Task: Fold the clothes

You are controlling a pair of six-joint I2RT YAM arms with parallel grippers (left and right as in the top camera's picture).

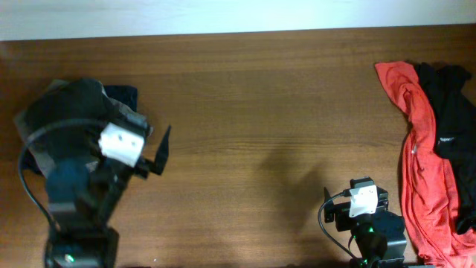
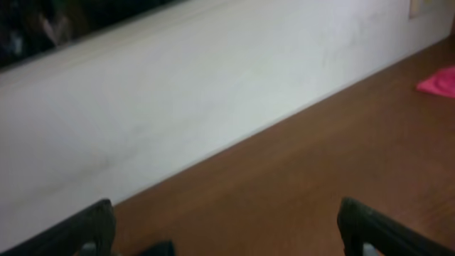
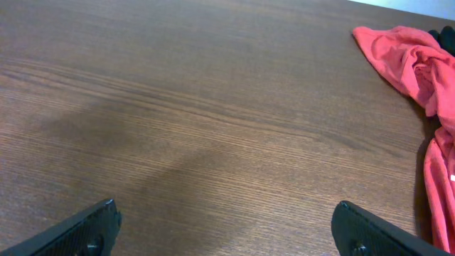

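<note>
Overhead view: shows the red top (image 1: 416, 149) stretched far-to-near along the right side of the table (image 1: 245, 97), against a black top (image 1: 454, 112), just right of the right gripper (image 3: 227, 231), wide open and empty, like the distant left gripper (image 2: 224, 231).

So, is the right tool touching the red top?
Apart. The right wrist view shows the right tool open, and a strip of brown table lies between its nearer finger and the red top.
</note>
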